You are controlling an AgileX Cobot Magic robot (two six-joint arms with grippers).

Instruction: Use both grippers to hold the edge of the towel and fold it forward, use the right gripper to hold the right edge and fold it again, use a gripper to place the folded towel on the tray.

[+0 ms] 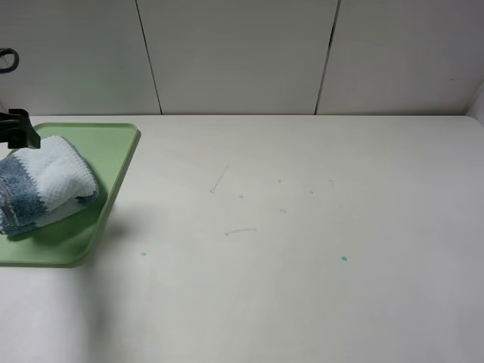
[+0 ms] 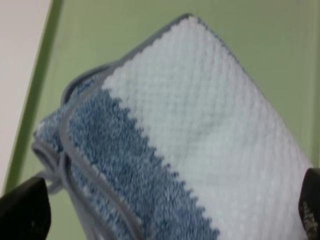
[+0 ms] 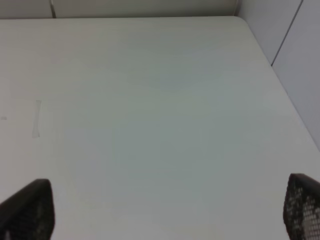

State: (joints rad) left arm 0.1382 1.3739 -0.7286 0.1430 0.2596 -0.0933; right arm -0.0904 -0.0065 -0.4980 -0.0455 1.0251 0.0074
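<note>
The towel (image 1: 41, 185) lies folded into a thick bundle on the pale-green tray (image 1: 113, 151) at the table's far left. Its slate-blue stripe faces left and its pale stripe right. Only a black tip of my left arm (image 1: 19, 130) shows, just behind the towel. In the left wrist view the towel (image 2: 200, 125) fills the frame, its grey edge (image 2: 80, 165) bunched in loops. My left gripper (image 2: 167, 215) hangs above it, open, its fingertips (image 2: 25, 210) standing wide on either side. My right gripper (image 3: 165, 210) is open over bare table with nothing between its fingers.
The white table (image 1: 302, 227) carries only faint scuffs and two small green specks (image 1: 344, 259). White wall panels (image 1: 242, 53) close off the back. In the right wrist view the table's rounded far corner (image 3: 240, 20) meets a side panel.
</note>
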